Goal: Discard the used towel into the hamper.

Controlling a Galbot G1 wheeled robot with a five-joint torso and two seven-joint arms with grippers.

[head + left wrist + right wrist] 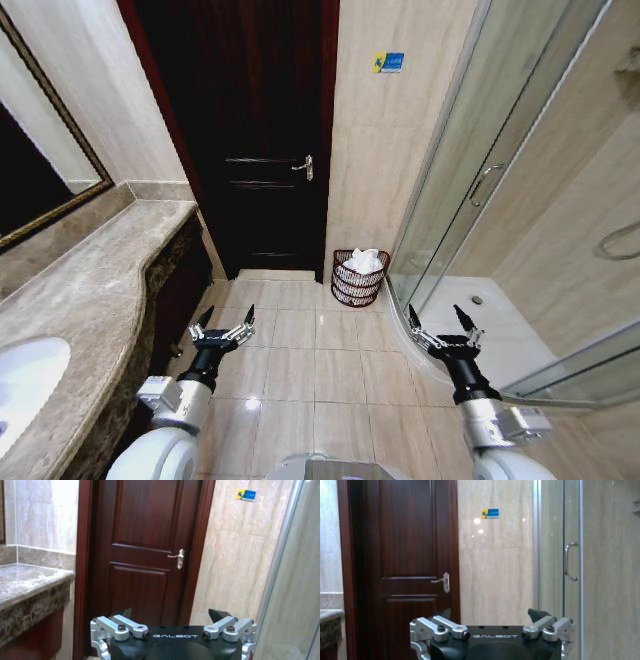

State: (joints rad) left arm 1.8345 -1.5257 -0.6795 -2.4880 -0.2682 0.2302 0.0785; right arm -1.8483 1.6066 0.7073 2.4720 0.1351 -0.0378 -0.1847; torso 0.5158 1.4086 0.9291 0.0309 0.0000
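Note:
The hamper (358, 278), a small reddish-brown openwork basket, stands on the tiled floor against the far wall, between the dark door and the shower enclosure. A crumpled white towel (366, 260) lies inside it, bulging above the rim. My left gripper (225, 320) hangs open and empty over the floor at the lower left, well short of the hamper. On the lower right my right gripper (441, 318) is open and empty too, near the shower's curved edge. Both wrist views show open fingertips (125, 613) (538, 614) with nothing between them.
A marble vanity counter (90, 290) with a white sink (25, 385) runs along the left, a framed mirror (40, 175) above it. A dark wooden door (255, 140) with a lever handle (305, 167) is ahead. The glass shower enclosure (500, 190) fills the right. Tiled floor (310, 350) lies between.

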